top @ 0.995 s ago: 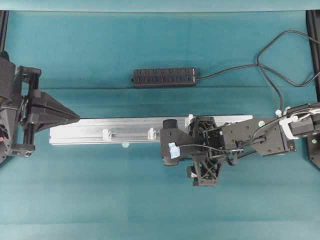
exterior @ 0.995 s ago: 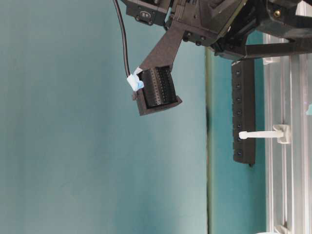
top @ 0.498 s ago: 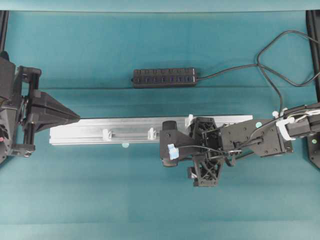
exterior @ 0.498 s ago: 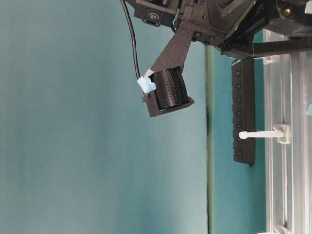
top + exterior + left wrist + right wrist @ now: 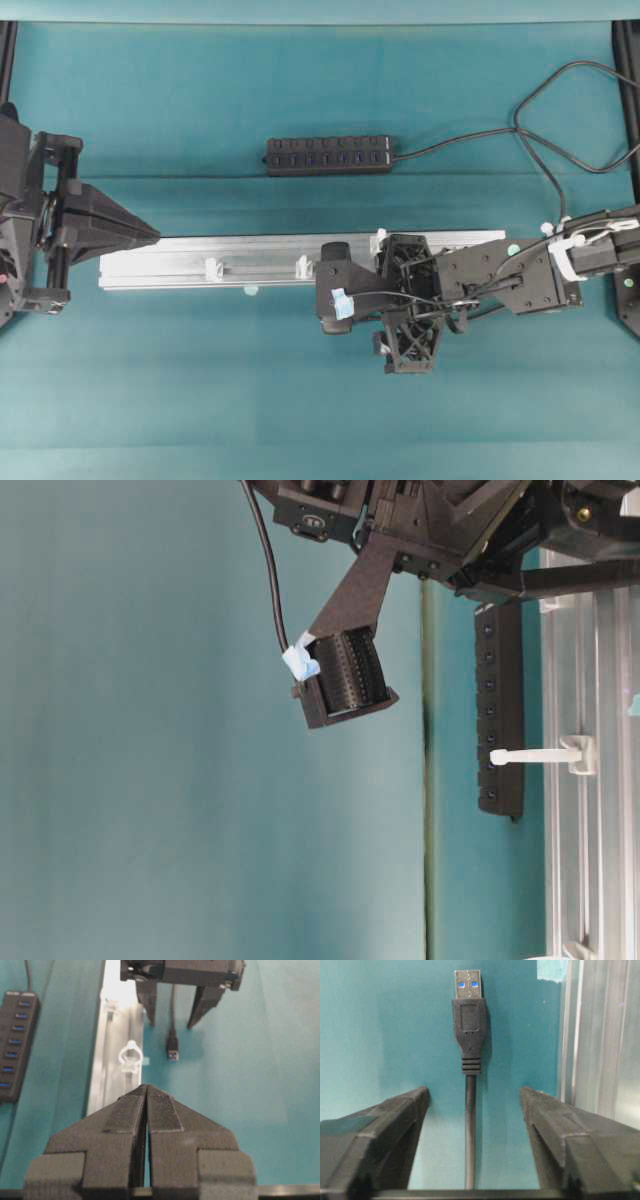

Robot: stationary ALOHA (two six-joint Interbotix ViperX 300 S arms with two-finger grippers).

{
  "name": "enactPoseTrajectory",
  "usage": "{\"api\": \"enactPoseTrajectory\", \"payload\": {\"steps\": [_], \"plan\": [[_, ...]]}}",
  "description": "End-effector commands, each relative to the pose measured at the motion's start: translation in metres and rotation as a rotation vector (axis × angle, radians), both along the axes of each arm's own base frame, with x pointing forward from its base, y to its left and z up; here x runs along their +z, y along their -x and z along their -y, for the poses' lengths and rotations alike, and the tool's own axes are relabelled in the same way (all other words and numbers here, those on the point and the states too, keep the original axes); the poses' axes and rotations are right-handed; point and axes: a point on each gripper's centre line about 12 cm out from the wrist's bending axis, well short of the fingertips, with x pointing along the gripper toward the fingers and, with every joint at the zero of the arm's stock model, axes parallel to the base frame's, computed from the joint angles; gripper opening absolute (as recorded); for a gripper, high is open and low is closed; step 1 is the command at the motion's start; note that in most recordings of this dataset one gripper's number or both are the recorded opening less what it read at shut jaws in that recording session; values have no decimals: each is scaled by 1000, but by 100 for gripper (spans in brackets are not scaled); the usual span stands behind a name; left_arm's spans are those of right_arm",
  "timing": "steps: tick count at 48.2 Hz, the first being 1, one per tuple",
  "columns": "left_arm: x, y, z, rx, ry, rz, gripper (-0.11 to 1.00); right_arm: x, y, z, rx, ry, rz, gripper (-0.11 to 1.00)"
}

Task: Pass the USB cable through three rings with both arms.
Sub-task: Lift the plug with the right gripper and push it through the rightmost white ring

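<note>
I see my right gripper (image 5: 472,1105) spread astride the thin black USB cable (image 5: 469,1050), beside the grooved aluminium rail (image 5: 250,262); my left gripper (image 5: 146,1105) is pressed together.

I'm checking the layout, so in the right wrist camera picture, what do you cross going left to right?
Left black ribbed finger → black USB cable with blue-tipped metal plug → right black ribbed finger → silver aluminium rail. The jaws stand apart, clear of the cable.
</note>
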Motion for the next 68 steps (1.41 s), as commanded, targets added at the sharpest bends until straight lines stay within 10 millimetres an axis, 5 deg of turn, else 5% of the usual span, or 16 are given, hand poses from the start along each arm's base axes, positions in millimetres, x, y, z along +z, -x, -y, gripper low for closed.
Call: {"api": "enactPoseTrajectory", "payload": {"steps": [1, 16, 43, 53, 68], "plan": [[7, -2, 0, -1, -3, 25, 1, -1, -1, 1, -2, 3, -12, 24], [7, -2, 0, -1, -3, 25, 1, 0, -2, 6, -12, 7, -43, -7], [7, -1, 0, -1, -5, 21, 1, 0, 0, 4, 0, 12, -73, -8], [9, 2, -2, 7, -5, 31, 1, 20, -1, 0, 75, 42, -118, -8], [10, 5, -5, 18, -8, 31, 1, 54, 9, 21, 138, 127, -153, -8]]}}
